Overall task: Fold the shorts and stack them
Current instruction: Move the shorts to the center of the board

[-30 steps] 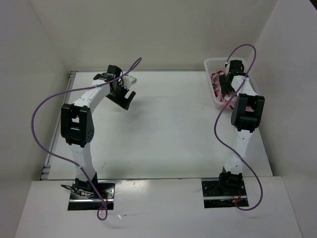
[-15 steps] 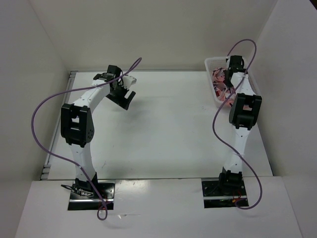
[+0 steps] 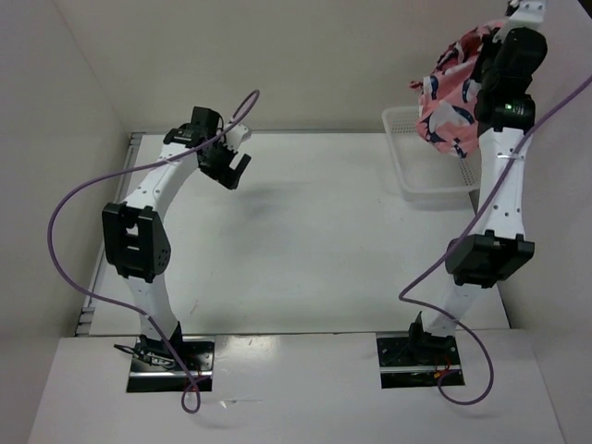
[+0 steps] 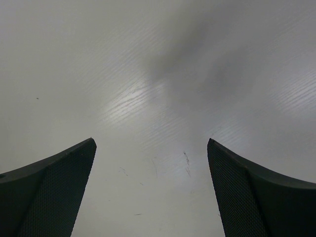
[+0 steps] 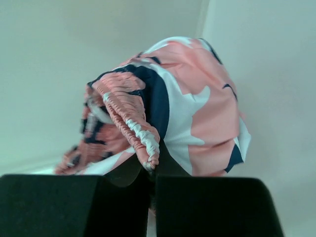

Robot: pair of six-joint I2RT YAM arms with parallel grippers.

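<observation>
The salmon-pink shorts (image 3: 451, 95) with dark navy-and-white shapes hang bunched high in the air above the white basket (image 3: 416, 166) at the back right. My right gripper (image 3: 481, 69) is shut on them. In the right wrist view the ruched waistband of the shorts (image 5: 148, 123) is pinched between the black jaws of my right gripper (image 5: 152, 173). My left gripper (image 3: 231, 166) hovers open over the back left of the table. The left wrist view shows my left gripper (image 4: 151, 148) with only bare table between its two fingers.
The basket stands against the right wall at the table's back corner. White walls close in the table at the back and on both sides. The left arm's purple cable (image 3: 69, 222) loops out to the left.
The right gripper has closed on the shorts in the basket and the arm has swung up high, lifting them clear of it. The left arm has shifted slightly.
</observation>
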